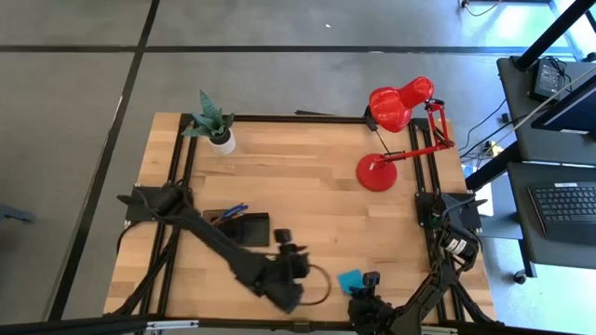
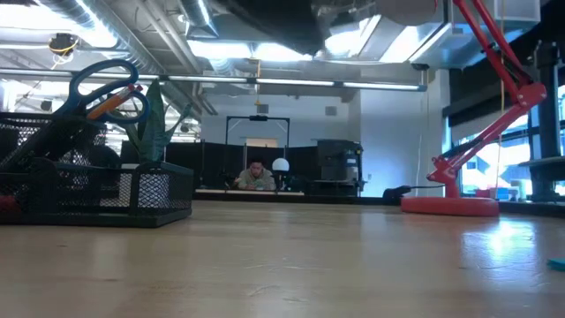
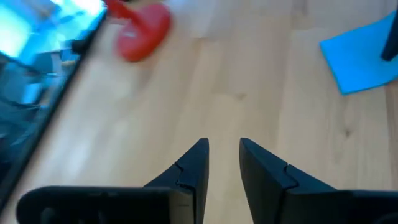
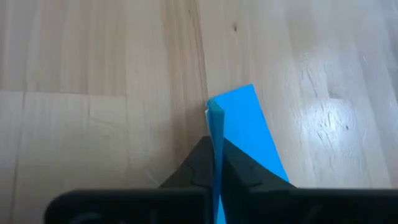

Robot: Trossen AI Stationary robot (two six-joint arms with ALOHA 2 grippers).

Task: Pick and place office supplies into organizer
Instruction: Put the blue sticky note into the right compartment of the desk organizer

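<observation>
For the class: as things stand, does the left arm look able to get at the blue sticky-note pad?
Probably not. The right gripper is already shut on the blue sticky-note pad, lifting one edge, so it is in the way. The left gripper, open and empty, is over bare wood beside the pad.

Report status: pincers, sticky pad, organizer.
Right pincer shut on blue sticky pad, one edge lifted off table. Left pincer slightly open, empty, over bare wood. Organizer holds scissors; path obstructed by left arm.

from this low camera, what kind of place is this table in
Probably an open lab or industrial-style office: exposed ceiling ducts and strip lights, a person seated at a far desk, and another desk with a keyboard beside the wooden table.
</observation>
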